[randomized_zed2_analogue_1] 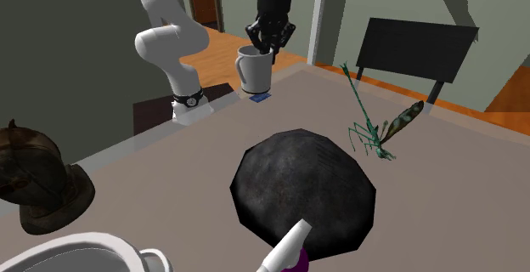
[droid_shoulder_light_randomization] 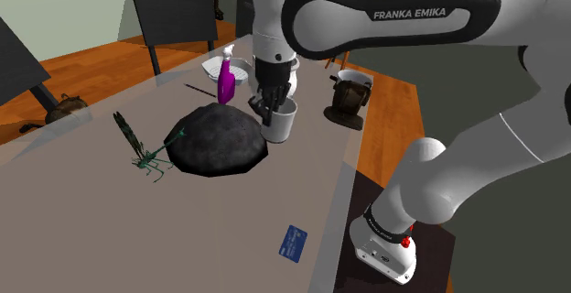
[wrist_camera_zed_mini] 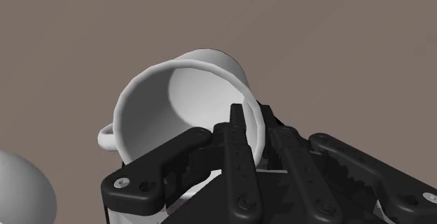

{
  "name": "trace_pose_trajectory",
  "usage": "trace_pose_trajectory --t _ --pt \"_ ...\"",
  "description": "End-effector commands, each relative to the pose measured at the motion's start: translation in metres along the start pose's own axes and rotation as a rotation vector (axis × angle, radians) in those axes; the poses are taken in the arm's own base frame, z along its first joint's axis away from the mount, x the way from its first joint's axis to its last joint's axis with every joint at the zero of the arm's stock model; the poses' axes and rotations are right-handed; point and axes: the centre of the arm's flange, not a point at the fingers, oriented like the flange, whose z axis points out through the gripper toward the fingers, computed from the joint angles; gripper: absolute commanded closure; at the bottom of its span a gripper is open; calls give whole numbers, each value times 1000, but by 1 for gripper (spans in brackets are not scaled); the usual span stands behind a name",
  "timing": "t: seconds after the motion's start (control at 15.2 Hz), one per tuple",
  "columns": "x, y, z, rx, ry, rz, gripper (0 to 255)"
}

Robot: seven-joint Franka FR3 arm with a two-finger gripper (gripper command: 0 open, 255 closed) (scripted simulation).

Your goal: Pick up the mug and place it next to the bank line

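mug (wrist_camera_zed_mini: 178, 93) rim in pincer (wrist_camera_zed_mini: 253, 124) clasp

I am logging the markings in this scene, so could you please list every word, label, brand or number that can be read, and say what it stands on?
"FRANKA EMIKA": white capitals on the dark band of the arm, in the shoulder view.
Pale marks on the blue card lying on the table: too small to read.
No lettering can be seen on the mug or the purple spray bottle.
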Motion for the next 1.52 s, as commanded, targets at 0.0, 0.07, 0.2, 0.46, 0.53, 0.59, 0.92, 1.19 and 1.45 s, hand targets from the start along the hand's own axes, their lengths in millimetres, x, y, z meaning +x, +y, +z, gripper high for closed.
trace_pose_trajectory --t 0.0,0.07,0.2,0.46,0.53,0.59,0.92,1.19,1.45 --pt "-22 -22 -1 -1 0 1 255" --pt "-31 -31 -1 -1 0 1 255" --pt "-50 -49 -2 -1 0 1 255" --pt "-89 -85 -2 -1 0 1 255" --pt "-98 -94 -2 -1 0 1 255" --pt "-108 -103 -2 -1 0 1 255" --pt "-156 -148 -2 -1 0 1 255" --pt "-195 -184 -3 -1 0 1 255" --pt "-209 -199 8 -1 0 1 255"
